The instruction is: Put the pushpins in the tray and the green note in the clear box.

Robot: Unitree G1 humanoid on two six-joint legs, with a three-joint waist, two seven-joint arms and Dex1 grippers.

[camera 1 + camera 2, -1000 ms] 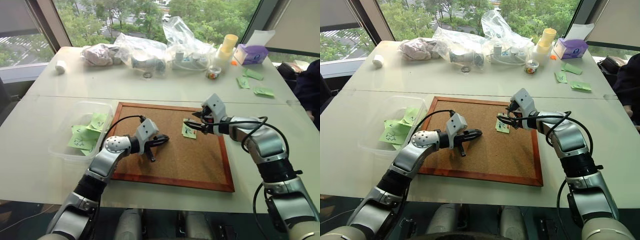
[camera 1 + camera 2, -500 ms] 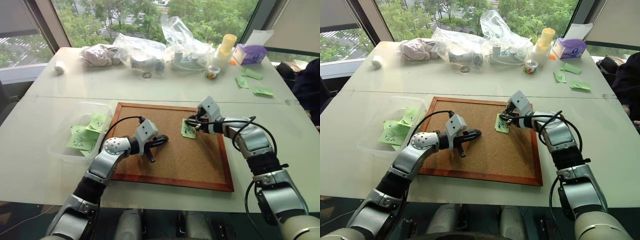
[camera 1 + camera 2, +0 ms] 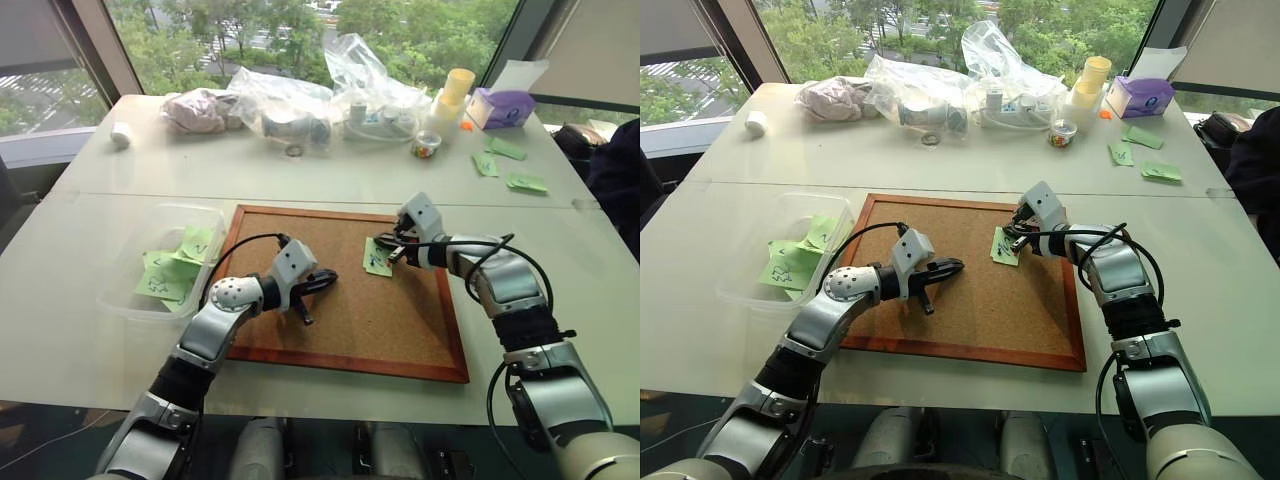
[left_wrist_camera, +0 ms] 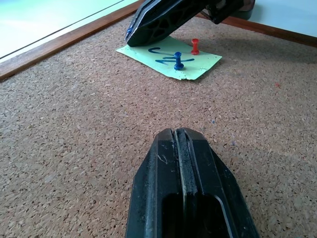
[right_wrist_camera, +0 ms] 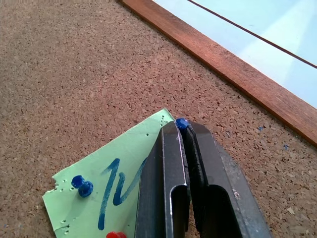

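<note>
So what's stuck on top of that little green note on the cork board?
On the green note: a blue pushpin, a red pushpin, and a third blue pin pinched at its corner by the right gripper, whose fingers cover part of the paper.

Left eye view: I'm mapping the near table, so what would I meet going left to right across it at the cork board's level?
clear box → left gripper → green note → right gripper → right frame of the cork board
</note>
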